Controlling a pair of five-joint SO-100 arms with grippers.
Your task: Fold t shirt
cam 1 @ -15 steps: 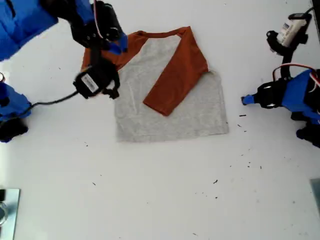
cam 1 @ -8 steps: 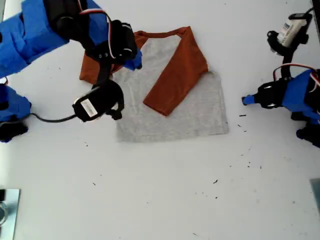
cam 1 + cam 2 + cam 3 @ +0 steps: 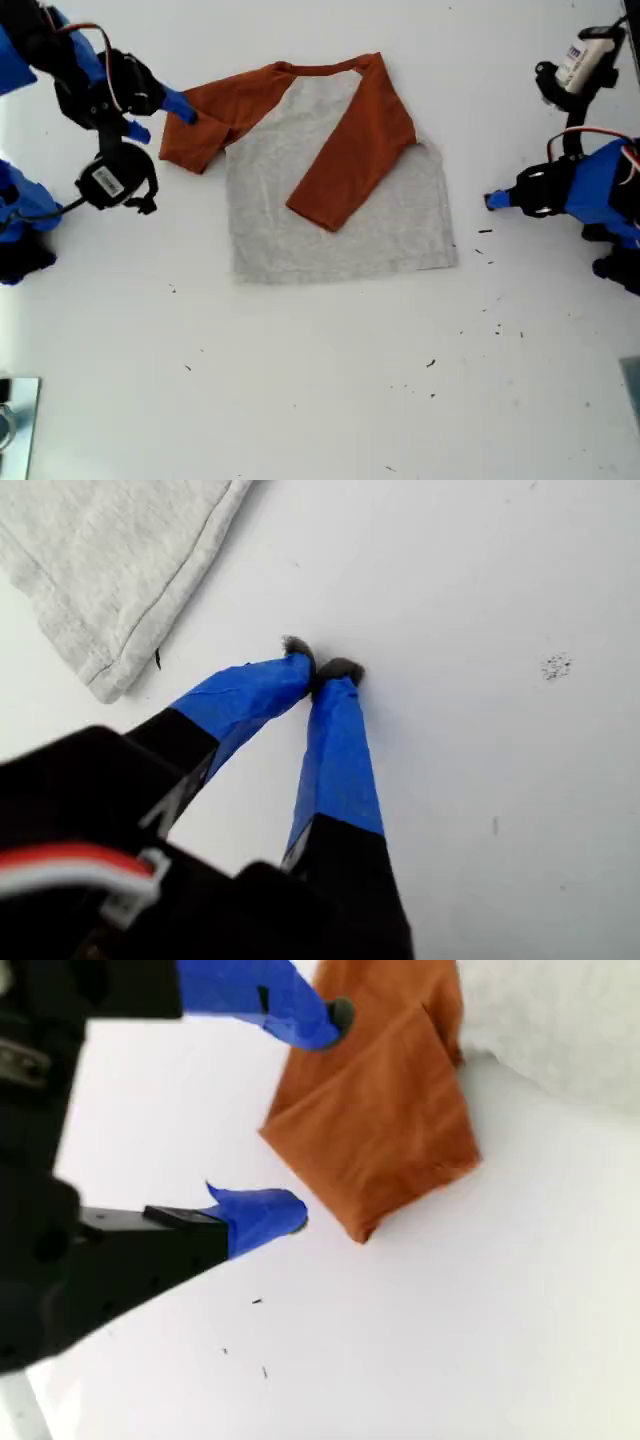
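**At the shirt's edges: one gripper spread, one pinched empty**

At the exterior view's left, my second gripper (image 3: 160,115) stands with its blue-taped jaws spread wide, nothing between them. In the second wrist view (image 3: 315,1115) one fingertip (image 3: 335,1015) lies over the edge of the rust-orange sleeve, the other (image 3: 275,1215) sits over bare table just beside the sleeve's folded end. Whether the upper tip presses the cloth I cannot tell.

Outward from there lies the small raglan t shirt with a light heather-grey body and rust-orange sleeves and neckband (image 3: 335,215), flat on the white table (image 3: 320,400), in the upper middle of the exterior view. One sleeve (image 3: 205,125) juts toward the exterior view's left, doubled back on itself into a short blunt flap. The other sleeve (image 3: 355,150) is folded diagonally across the grey body, its cuff pointing toward the hem. The neckband is at the far edge, the hem toward the near edge.

At the exterior view's right, my first gripper (image 3: 492,201) is pinched closed on nothing; in the first wrist view (image 3: 322,668) its two taped tips meet over bare table, with a grey corner of the shirt (image 3: 105,580) near but apart from them.

Small dark specks (image 3: 497,325) dot the table below the shirt. No containers hold anything here; a metallic edge (image 3: 15,425) shows at the exterior view's lower left corner
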